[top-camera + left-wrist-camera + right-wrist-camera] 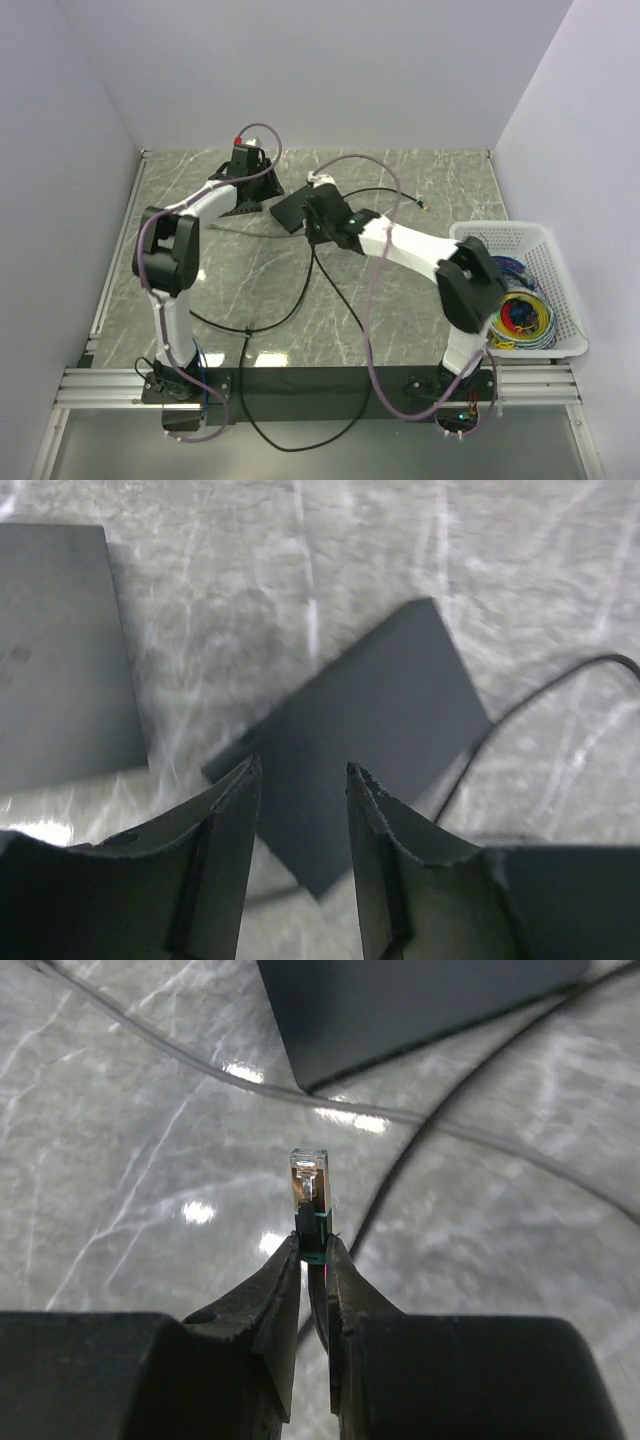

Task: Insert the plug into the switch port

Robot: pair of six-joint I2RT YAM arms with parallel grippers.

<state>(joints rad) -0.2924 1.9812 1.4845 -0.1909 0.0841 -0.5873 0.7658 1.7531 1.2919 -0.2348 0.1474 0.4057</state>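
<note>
Between my right fingertips sits the plug [310, 1182]. My right gripper [313, 1248] is clamped tight on its dark rear part, and the pale, gold-tinted tip stands clear beyond the fingers, upright in the wrist view. The switch [420, 1000] lies just past that tip, to the far left of my hand. A strip of bare table [130, 1160] separates the two, so plug and switch are near each other but not touching. Only a corner and one edge of the switch face my right wrist camera, and I cannot make out any sockets there. A black cable [420, 1145] curves over the marble beside the plug.

From above, my right gripper [313, 212] is at the right end of the switch [288, 210], in the far middle of the table [400, 300].

My left gripper [300, 772] hangs with its fingers parted and nothing between them, above the far left edge of the switch [370, 720], without touching it as far as I can tell. Left of the switch lies a second flat dark panel [60, 650], apart from it.

At the right edge of the table stands a white basket [470, 233]. It holds a tangle of coloured wires [520, 315], with yellow, red, blue and green loops piled toward its near end.
</note>
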